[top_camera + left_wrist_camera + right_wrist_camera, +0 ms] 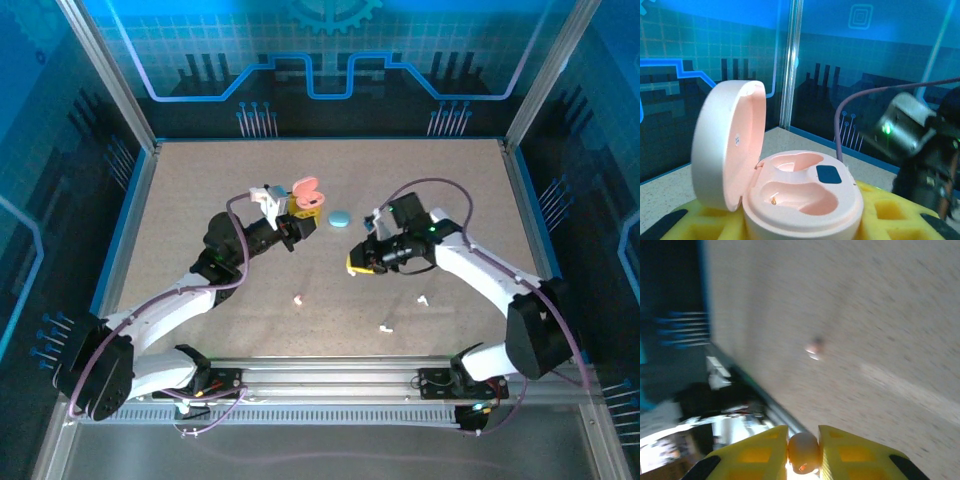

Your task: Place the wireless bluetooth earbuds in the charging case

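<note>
Alignment decides this step: the right gripper (358,262) pinches one tiny pale pink earbud (803,452) at bottom centre of its wrist view, the left gripper (297,212) clamps the open pink rounded plastic charging case (800,195), both wells empty. Lower the earbud slowly, turned to fit one well

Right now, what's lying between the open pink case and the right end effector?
The top view shows a light blue oval case lying roughly between the pink charging case and the right end effector.
</note>
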Robot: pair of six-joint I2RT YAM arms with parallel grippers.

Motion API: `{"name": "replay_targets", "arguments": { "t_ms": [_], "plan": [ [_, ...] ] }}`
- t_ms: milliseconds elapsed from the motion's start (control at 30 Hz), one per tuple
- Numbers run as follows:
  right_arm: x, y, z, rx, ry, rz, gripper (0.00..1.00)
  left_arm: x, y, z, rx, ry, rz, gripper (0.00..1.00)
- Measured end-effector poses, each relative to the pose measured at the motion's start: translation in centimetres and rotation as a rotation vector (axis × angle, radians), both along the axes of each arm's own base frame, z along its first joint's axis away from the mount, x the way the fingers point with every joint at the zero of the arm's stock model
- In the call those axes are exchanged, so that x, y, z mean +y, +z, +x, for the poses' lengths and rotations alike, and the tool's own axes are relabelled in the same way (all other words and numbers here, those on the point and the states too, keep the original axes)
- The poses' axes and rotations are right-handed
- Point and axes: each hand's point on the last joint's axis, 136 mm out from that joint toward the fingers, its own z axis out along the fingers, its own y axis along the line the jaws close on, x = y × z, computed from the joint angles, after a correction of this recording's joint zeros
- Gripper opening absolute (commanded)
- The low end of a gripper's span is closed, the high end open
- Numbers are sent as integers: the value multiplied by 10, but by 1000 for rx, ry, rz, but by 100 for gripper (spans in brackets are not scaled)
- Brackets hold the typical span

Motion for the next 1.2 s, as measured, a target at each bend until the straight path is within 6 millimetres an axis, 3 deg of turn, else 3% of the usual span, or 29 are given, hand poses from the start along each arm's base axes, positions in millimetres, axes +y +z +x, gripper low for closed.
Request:
{"name": "replay_targets", "arguments": {
  "t_ms": [200,433,700,833,967,1100,1200],
  "plan": [
    [-6,63,15,-29,36,300,24,-1,-2,1,4,-2,2,37],
    [-5,121,14,-75,133,455,25,-10,-22,2,46,-55,33,36],
    [-3,149,14,-99,159,492,25,-25,-33,-8,39,-127,71,36],
    [-3,151,16,-105,153,487,23,-31,-36,-12,33,-147,85,36],
    [-7,134,25,-111,84,376,23,-29,-43,-6,43,-112,111,35],
    [-18,91,33,-93,-2,213,22,-20,-52,7,71,-20,137,35],
    [-28,42,29,-21,-64,72,23,-12,-56,14,89,46,151,35]
  ]
}}
